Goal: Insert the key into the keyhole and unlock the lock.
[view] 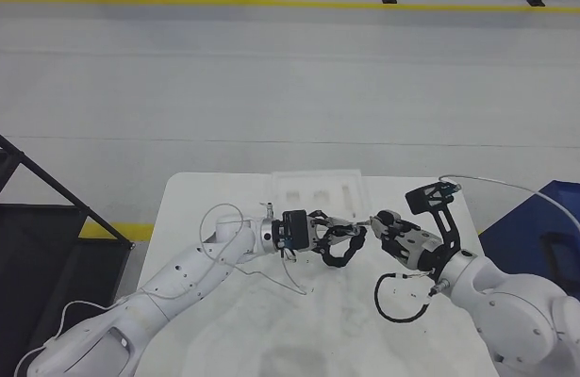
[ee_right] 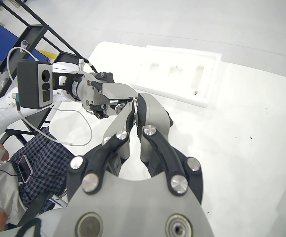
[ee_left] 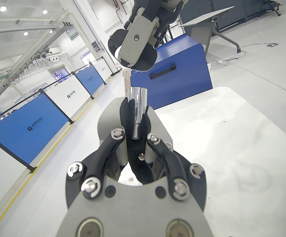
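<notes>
Two arms are hovering just beside the white foam tray: left gripper clamping a chrome cylinder lock, right gripper pinching a silver key at its end. Insertion is likely proceeding; next needs straight pushing, then turning.

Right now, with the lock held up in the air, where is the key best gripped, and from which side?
Probably by its flat head, from the end away from the lock, as the right gripper does. The key is thin, so pinching its broad faces leaves the blade free toward the lock, which the left gripper holds.
</notes>
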Controlling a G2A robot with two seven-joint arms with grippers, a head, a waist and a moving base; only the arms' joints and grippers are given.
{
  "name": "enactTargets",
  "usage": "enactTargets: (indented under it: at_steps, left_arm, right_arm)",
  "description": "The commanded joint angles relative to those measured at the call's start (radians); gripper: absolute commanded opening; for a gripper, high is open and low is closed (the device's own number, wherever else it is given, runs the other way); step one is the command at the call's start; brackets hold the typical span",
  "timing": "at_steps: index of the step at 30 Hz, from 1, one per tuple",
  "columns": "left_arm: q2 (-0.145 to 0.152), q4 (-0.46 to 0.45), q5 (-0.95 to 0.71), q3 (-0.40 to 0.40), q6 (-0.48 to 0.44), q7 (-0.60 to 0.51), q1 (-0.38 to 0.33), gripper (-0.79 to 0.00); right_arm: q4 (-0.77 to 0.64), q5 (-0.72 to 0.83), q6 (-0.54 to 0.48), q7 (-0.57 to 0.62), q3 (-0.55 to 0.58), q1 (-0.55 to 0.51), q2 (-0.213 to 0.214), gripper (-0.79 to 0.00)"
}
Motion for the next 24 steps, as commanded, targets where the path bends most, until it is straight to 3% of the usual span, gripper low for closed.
enactTargets:
  at_steps: [1, 11, 24]
  left_arm:
    - [-0.008, 0.018, 0.000, 0.005, 0.001, 0.007, -0.005, -0.785]
    - [-0.033, 0.093, 0.006, 0.009, 0.030, 0.066, 0.002, -0.785]
    - [-0.055, 0.124, 0.037, 0.004, 0.052, 0.100, 0.001, -0.785]
  right_arm:
    - [0.000, -0.021, 0.003, -0.025, 0.006, -0.003, 0.000, -0.785]
    - [0.000, -0.041, -0.015, -0.009, 0.007, -0.005, 0.001, -0.785]
    - [0.000, -0.035, 0.009, -0.008, -0.003, -0.022, -0.001, -0.785]
